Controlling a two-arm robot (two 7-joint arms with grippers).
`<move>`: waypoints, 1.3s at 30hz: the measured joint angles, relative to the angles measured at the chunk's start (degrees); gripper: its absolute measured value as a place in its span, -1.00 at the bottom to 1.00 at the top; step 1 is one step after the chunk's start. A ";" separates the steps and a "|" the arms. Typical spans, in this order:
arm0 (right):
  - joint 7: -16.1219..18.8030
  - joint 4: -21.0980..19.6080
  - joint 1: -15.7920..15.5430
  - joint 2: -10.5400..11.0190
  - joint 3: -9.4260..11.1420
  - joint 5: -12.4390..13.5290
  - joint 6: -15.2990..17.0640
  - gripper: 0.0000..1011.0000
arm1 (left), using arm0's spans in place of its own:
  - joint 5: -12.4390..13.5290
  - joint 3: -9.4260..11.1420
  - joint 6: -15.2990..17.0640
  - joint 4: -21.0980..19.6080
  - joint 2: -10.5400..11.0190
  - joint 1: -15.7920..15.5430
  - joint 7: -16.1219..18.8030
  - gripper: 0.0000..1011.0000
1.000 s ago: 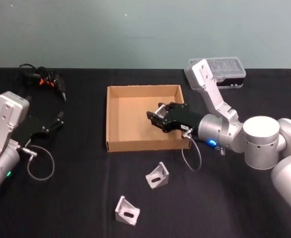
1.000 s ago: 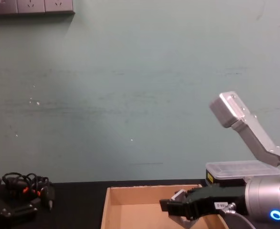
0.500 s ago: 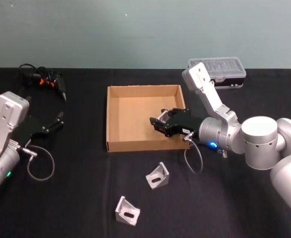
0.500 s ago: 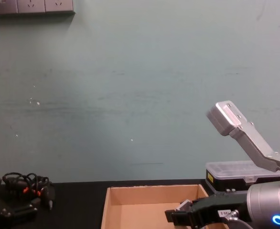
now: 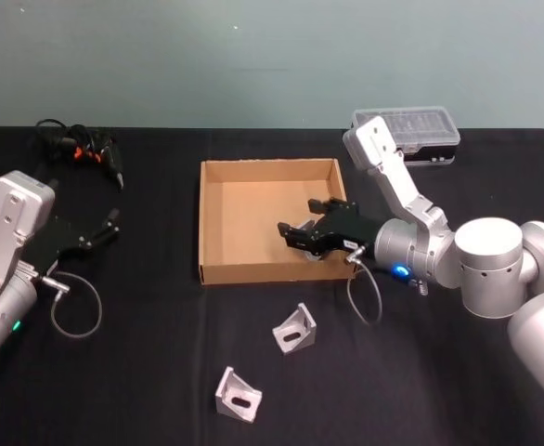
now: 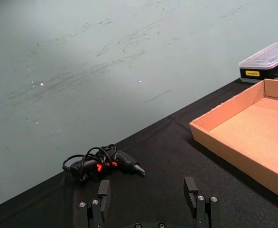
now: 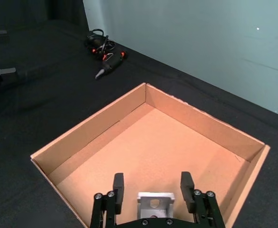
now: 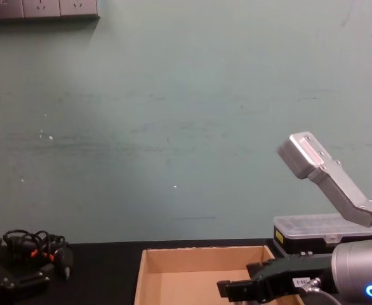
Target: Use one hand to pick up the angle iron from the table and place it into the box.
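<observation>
While the right gripper (image 7: 152, 176) hovered, fingers spread around the angle iron (image 7: 154, 203) lying in the near-right corner of the box (image 7: 89, 126), a straight lift off seemed wisest; the left gripper (image 6: 147, 183), likewise spread, sat parked at left.

Soft, even light fills the scene. The pale teal wall (image 6: 129, 47) carries a broad brighter patch in the left wrist view. The flat black table (image 5: 161, 372) reads dark and swallows shadows, while faint shade lines the inner walls of the shallow brown cardboard box (image 7: 153, 142).
</observation>
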 joint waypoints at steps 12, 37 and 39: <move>-1.20 -5.39 -3.08 1.89 2.49 -0.28 -1.17 0.98 | 0.00 0.00 0.00 0.00 0.00 0.00 0.00 1.00; -6.32 -35.87 -22.46 9.66 10.16 5.25 2.70 0.98 | 0.00 0.00 0.00 0.00 0.00 0.00 0.00 1.00; -6.81 -37.62 -24.10 9.88 10.42 6.04 3.87 0.98 | 0.00 0.00 0.00 0.00 0.00 0.00 0.00 1.00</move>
